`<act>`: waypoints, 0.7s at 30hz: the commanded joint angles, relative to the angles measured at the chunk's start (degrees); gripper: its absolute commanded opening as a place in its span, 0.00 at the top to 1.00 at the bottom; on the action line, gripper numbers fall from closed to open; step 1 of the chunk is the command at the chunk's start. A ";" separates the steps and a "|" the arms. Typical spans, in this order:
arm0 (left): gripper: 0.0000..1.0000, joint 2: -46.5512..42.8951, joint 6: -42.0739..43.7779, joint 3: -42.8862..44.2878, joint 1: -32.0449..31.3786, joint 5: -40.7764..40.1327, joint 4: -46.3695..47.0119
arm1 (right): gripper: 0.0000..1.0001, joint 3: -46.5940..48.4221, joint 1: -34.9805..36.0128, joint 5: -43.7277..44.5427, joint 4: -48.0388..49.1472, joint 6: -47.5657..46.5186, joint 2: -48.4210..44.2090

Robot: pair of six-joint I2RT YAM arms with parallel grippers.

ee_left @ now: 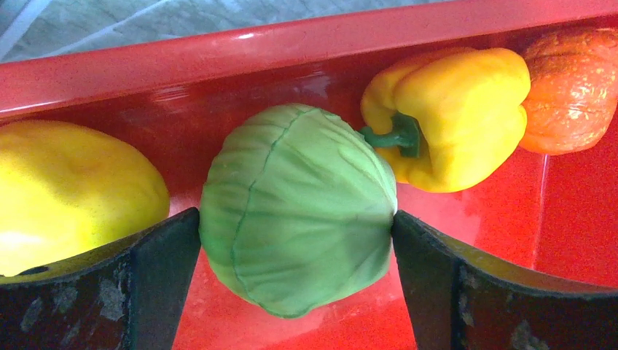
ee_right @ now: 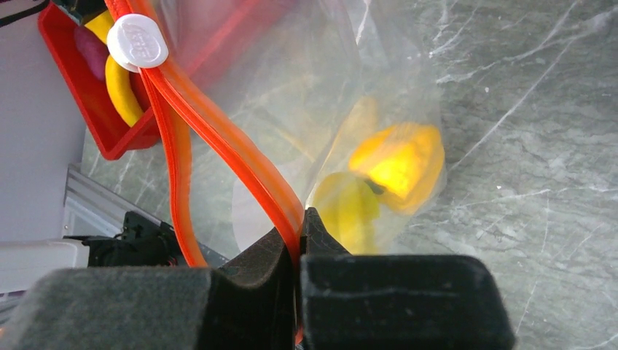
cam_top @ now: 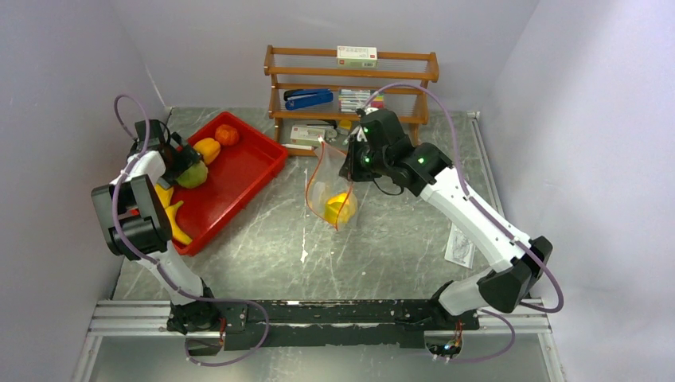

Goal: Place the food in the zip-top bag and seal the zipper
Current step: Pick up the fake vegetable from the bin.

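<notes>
R gripper [ee_right: 299, 219] pinched tight on the zipper [ee_right: 218, 131], zip-top bag [ee_right: 328, 87] holds yellow food [ee_right: 397, 160], L gripper [ee_left: 297, 240] gapes wide round the green fruit [ee_left: 299, 182], approx 5 pcs in the red tray [ee_left: 291, 44] + sealing left to do.

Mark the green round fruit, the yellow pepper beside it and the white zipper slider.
green round fruit [ee_left: 299, 211], left wrist view, middle of its ribbed skin.
yellow pepper [ee_left: 459, 109], left wrist view, body right of the green stem.
white zipper slider [ee_right: 137, 42], right wrist view, centre of its tab.
</notes>
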 commanded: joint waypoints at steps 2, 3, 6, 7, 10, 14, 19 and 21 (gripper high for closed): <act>0.01 3.74 1.96 -1.00 -0.58 4.42 -2.69 | 1.00 -1.57 0.24 0.93 2.00 -0.07 -2.96; 0.01 3.66 2.23 -1.23 -0.63 5.23 -2.14 | 1.00 -1.42 0.21 0.93 1.84 -0.18 -2.98; 0.02 3.22 2.73 -1.78 -0.82 7.44 -1.55 | 1.00 -0.85 0.24 0.85 1.43 -0.35 -2.89; 0.06 3.15 3.05 -1.59 -0.94 7.95 -1.80 | 1.00 -0.93 0.20 0.90 1.53 -0.37 -2.94; 0.17 2.80 3.54 -1.27 -1.03 8.99 -3.20 | 1.00 -1.18 0.24 0.80 1.95 -0.30 -3.16; 0.29 0.30 3.50 -2.10 -1.29 10.29 -3.89 | 1.00 -1.47 0.23 0.99 2.03 -0.38 -3.37; 0.30 -3.78 4.12 -3.28 -1.88 10.48 -5.16 | 1.00 -2.81 0.18 1.25 2.70 -0.27 -3.70; 0.30 -5.87 4.49 -3.92 -2.14 10.84 -5.41 | 1.00 -3.35 0.27 0.99 3.12 -0.14 -3.64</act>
